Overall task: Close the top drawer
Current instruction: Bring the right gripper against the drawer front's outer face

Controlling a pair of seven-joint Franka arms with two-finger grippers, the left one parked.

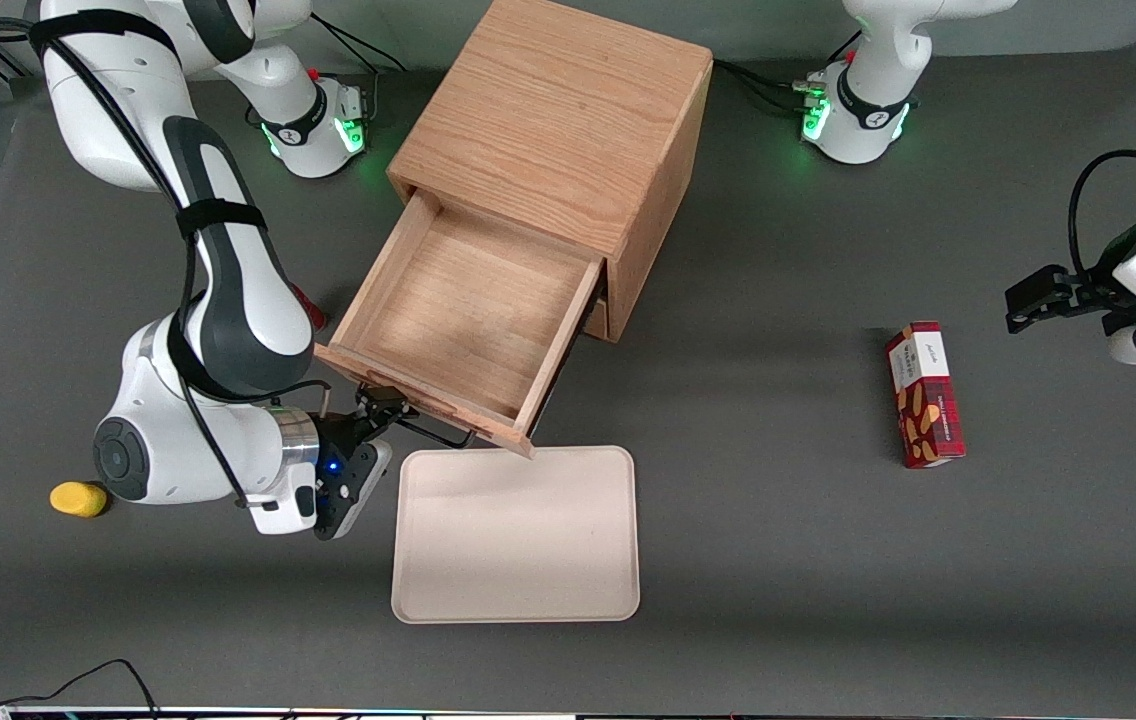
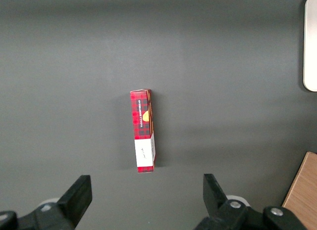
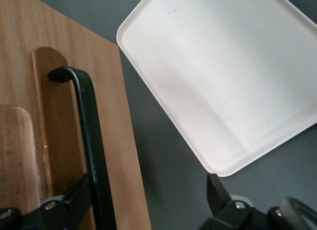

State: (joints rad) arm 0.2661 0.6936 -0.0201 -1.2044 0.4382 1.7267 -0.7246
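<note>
Gripper (image 1: pixel 390 412) spread wide – at top drawer (image 1: pixel 458 320) handle (image 3: pixel 89 136)

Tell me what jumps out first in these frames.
The top drawer stands pulled far out of the wooden cabinet and is empty. The gripper sits open at its front, one finger by the black handle. A bare white tray lies on the table just nearer the front camera.

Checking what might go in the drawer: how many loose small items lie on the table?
3: a yellow object beside the working arm, whose hand is at the top drawer handle; a red box toward the parked arm's end; a red object partly hidden behind the working arm. Others may be hidden.
</note>
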